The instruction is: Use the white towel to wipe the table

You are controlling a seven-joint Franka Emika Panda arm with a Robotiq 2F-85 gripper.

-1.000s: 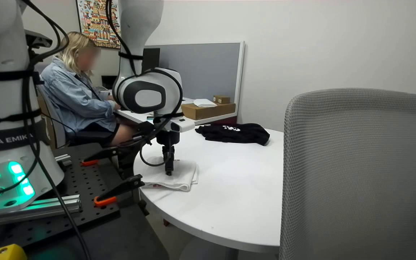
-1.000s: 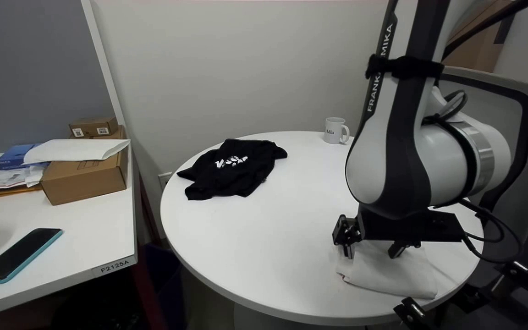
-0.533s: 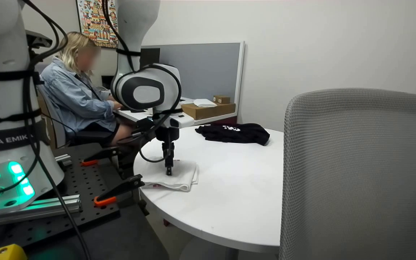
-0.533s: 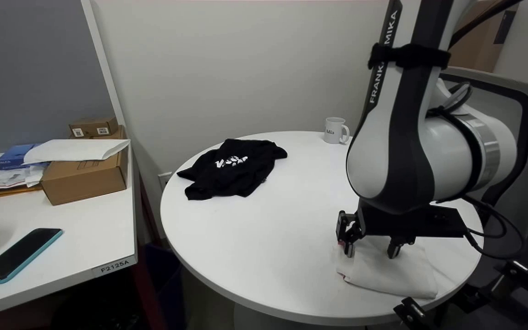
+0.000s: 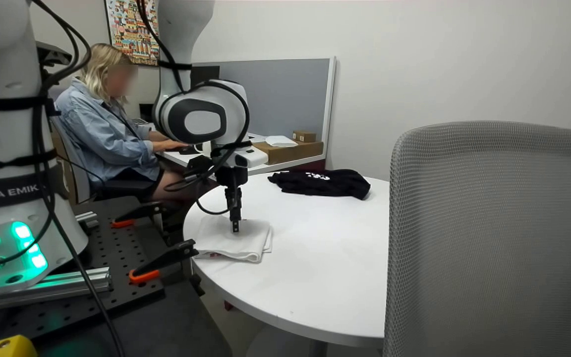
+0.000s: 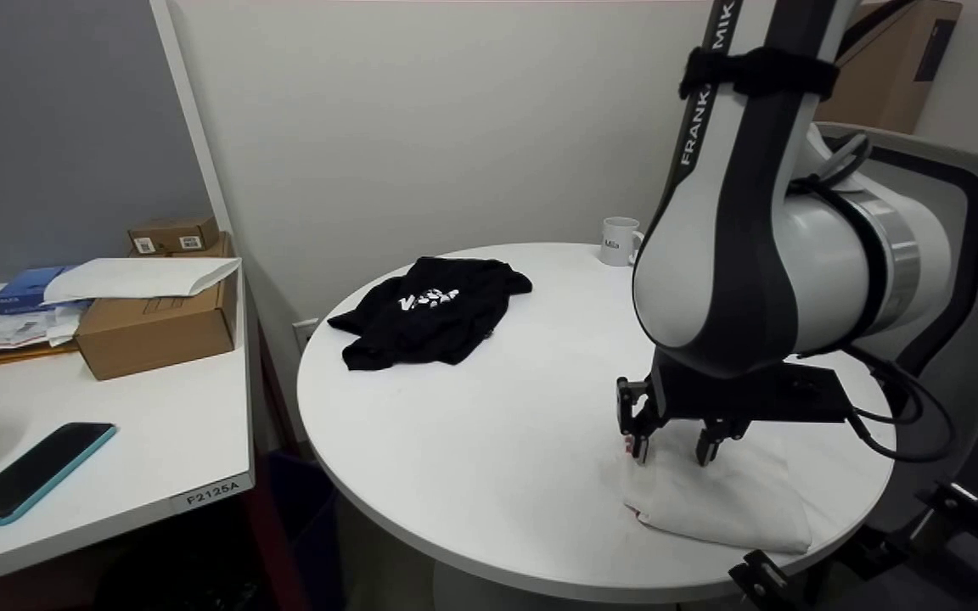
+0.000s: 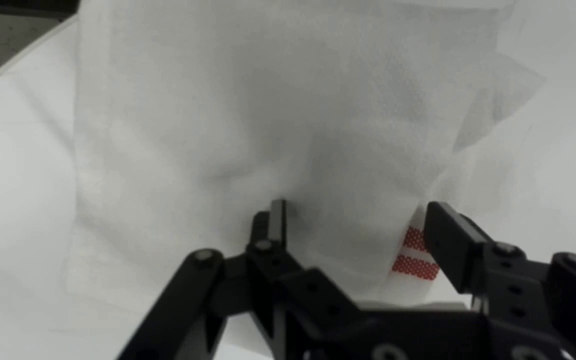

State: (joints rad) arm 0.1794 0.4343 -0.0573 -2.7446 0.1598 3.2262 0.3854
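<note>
The white towel (image 5: 238,250) lies folded near the edge of the round white table (image 5: 325,277), on the robot's side. It also shows in an exterior view (image 6: 718,513) and fills most of the wrist view (image 7: 193,125), where red dotted stripes show at one edge. My gripper (image 5: 236,228) points down over the towel, fingers apart, with nothing held between them. In the wrist view the gripper (image 7: 358,207) has one finger over the towel and the other by the striped edge. I cannot tell whether the fingertips (image 6: 673,452) touch the cloth.
A black garment (image 6: 429,310) with white print and a white mug (image 6: 619,241) are on the table. A grey mesh chair (image 5: 493,238) stands against the table. Black clamps (image 5: 166,259) sit by the robot base. A person (image 5: 107,119) sits at a desk with boxes (image 6: 158,327).
My gripper has risen slightly and shifted over the towel, toward its far edge in an exterior view. Its fingers look a little closer together. The towel has not visibly moved.
</note>
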